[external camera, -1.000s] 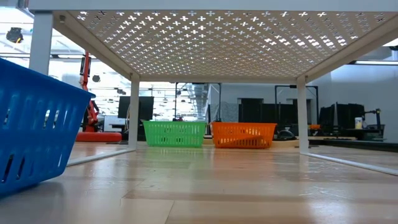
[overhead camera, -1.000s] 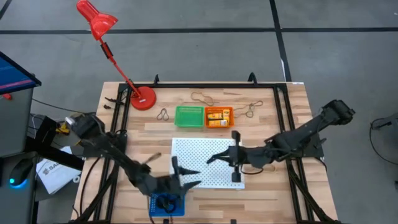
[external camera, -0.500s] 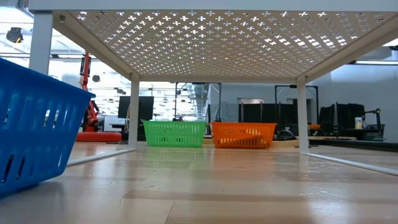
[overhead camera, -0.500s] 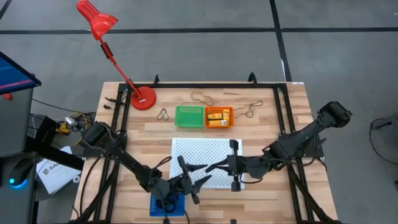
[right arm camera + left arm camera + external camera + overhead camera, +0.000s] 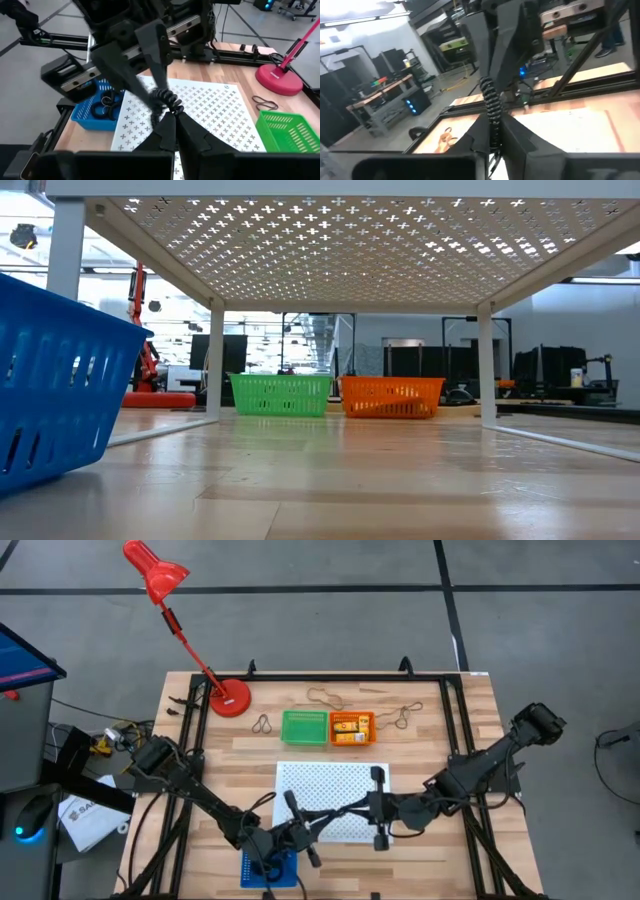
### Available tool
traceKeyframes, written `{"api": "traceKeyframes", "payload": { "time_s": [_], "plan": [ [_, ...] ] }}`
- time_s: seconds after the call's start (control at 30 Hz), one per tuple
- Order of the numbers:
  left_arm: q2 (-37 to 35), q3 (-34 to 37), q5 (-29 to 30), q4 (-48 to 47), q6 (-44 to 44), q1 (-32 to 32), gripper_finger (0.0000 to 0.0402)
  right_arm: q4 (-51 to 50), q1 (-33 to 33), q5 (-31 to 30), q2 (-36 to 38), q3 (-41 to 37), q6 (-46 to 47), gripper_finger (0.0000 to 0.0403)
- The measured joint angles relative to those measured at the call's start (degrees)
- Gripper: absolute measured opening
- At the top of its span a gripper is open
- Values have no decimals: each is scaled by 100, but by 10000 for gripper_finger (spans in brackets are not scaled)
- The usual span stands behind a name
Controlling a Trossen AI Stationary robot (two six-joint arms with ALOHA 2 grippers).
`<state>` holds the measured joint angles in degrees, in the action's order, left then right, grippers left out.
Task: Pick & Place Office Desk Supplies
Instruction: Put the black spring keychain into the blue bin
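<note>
Both grippers, left gripper (image 5: 318, 823) and right gripper (image 5: 338, 810), pinch one black coiled loop (image 5: 167, 102) between them; it looks light, springy, best gripped at its ends.

Even bright overhead light, soft shadows, left wrist view blurred and pink-tinted, low view backlit beneath the perforated board (image 5: 330, 240)

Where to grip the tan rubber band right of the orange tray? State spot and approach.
Probably best: pinch one strand of the tan rubber band, coming straight down. It lies flat and thin on the table, apart from the orange tray, leaving no side to catch.
</note>
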<state>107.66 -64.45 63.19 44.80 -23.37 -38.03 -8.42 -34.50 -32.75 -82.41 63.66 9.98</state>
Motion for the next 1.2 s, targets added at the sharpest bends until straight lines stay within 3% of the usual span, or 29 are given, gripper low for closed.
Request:
{"api": "traceKeyframes", "payload": {
  "time_s": [0.17, 0.37, 0.5, 0.63, 0.73, 0.9, 1.2],
  "plan": [
    [0, 0, 518, -6, -180, -106, 10, -34, -79, -18, 0, 2, -104, 32],
    [-185, 4, 606, -568, -271, -383, 8, -29, -155, -223, 0, 2, -140, 126],
    [-709, 4, 482, -2026, 746, -819, 8, 24, -155, -227, 0, 2, -140, 191],
    [-1320, 4, -413, -3754, 2442, -1358, 8, 37, -155, -225, 2, 2, -99, 236],
    [-1529, 36, -865, -4560, 3451, -1741, 9, 33, -155, -225, 2, 2, -76, 248],
    [-1527, 534, -1342, -4706, 4358, -2116, 9, -19, -201, -225, 95, 2, -47, 249],
    [-1414, 1223, -1552, -5058, 6231, -2219, 8, 2, -688, -515, 470, 7, 10, 249]
  ]
}}
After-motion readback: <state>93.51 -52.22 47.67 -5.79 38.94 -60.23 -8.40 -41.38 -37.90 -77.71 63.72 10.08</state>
